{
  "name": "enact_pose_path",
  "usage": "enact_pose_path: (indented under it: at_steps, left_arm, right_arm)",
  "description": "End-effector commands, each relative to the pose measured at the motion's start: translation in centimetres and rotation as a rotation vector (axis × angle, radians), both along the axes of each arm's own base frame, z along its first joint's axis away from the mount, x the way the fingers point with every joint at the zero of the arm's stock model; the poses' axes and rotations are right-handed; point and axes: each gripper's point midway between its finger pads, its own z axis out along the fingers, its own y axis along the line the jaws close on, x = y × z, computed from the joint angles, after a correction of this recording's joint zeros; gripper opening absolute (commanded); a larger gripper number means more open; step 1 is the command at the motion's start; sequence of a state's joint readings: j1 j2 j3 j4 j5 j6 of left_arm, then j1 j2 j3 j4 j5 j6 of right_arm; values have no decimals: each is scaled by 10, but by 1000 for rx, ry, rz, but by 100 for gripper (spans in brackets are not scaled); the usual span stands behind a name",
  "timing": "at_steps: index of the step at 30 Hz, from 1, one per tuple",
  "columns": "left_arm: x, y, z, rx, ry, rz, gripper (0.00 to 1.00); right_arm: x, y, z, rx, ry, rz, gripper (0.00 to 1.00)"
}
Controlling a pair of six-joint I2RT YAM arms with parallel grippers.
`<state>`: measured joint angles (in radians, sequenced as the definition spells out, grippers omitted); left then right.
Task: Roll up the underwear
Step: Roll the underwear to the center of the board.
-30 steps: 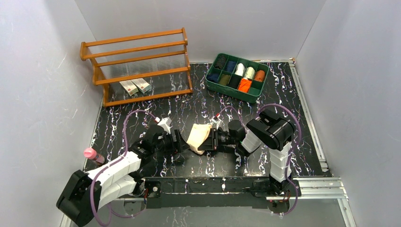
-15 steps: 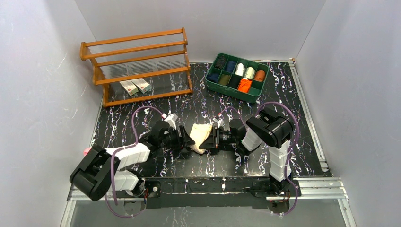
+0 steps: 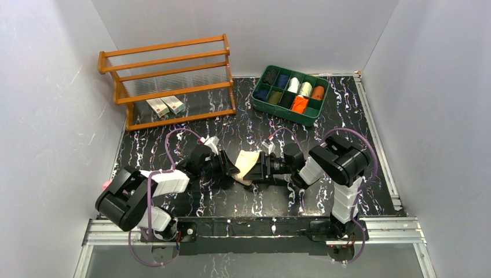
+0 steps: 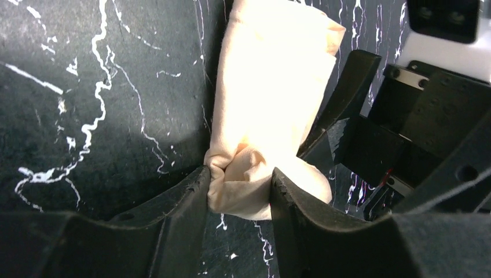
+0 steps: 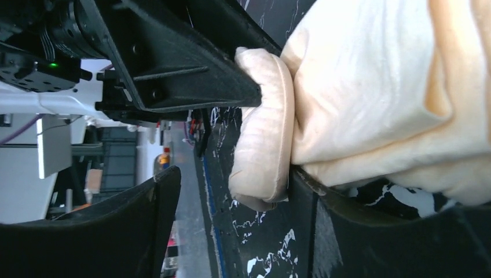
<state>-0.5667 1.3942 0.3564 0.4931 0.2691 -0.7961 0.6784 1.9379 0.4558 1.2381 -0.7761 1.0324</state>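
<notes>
The pale beige underwear (image 3: pixel 247 164) lies partly rolled on the black marbled table, between my two grippers. In the left wrist view, my left gripper (image 4: pixel 240 186) is shut on the bunched near end of the underwear (image 4: pixel 272 87), with cloth pressed against both fingers. My right gripper (image 5: pixel 234 174) stands open. The rolled edge of the underwear (image 5: pixel 376 87) rests against one of its fingers (image 5: pixel 347 231), and the other finger is well apart from it. From above, my left gripper (image 3: pixel 233 169) and right gripper (image 3: pixel 259 168) face each other across the cloth. A bright orange underwear (image 3: pixel 299 104) sits in the tray.
A green compartment tray (image 3: pixel 312 113) with several cloth rolls stands at the back right. A wooden rack (image 3: pixel 168 81) with two small boxes (image 3: pixel 165 106) under it stands at the back left. A pink-capped object (image 3: pixel 106 185) lies by the left wall. White walls enclose the table.
My left arm shifted slightly beside the beige underwear and its gripper closed on the cloth's end. My right gripper opened and let go of the cloth, which dropped lower onto the table.
</notes>
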Motion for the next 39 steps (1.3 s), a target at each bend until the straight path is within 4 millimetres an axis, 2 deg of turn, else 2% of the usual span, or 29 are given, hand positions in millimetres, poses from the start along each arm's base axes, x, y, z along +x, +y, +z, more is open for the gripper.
enact_pose_path:
  at_steps: [1,5,11,14,16,17,18,20,25,28,33,39]
  left_arm:
    - [-37,52,-70,285,213,65,41]
    - [-38,50,-72,295,234,44,40]
    - [-36,46,-69,295,247,16,41]
    - [-37,45,-69,294,257,13,40]
    - [-38,45,-69,295,264,12,41]
    - [-39,45,-68,295,264,7,40]
    - [-39,44,-68,293,264,6,40]
    - [-39,44,-66,290,262,4,40]
    - [-37,43,-60,286,251,5,40]
    - [-37,45,-60,295,254,7,40]
    - [-38,45,-58,292,254,14,40]
    - [-37,46,-55,295,250,15,40]
  right_arm:
    - [3,-11,-8,-95,-63,-32,78]
    - [15,-23,-6,-214,-161,-93,83]
    - [36,-48,11,-352,-373,-195,85]
    - [47,-59,32,-366,-541,-242,87]
    - [54,-66,54,-341,-669,-293,88]
    - [60,-70,65,-334,-709,-339,95]
    - [66,-76,72,-340,-717,-398,98]
    - [74,-80,81,-357,-739,-442,99]
    - [73,-65,78,-375,-775,-304,99]
    - [66,-54,84,-297,-859,-240,93]
    - [48,-40,96,-247,-1131,-149,84]
    - [28,-19,79,-356,-1444,26,82]
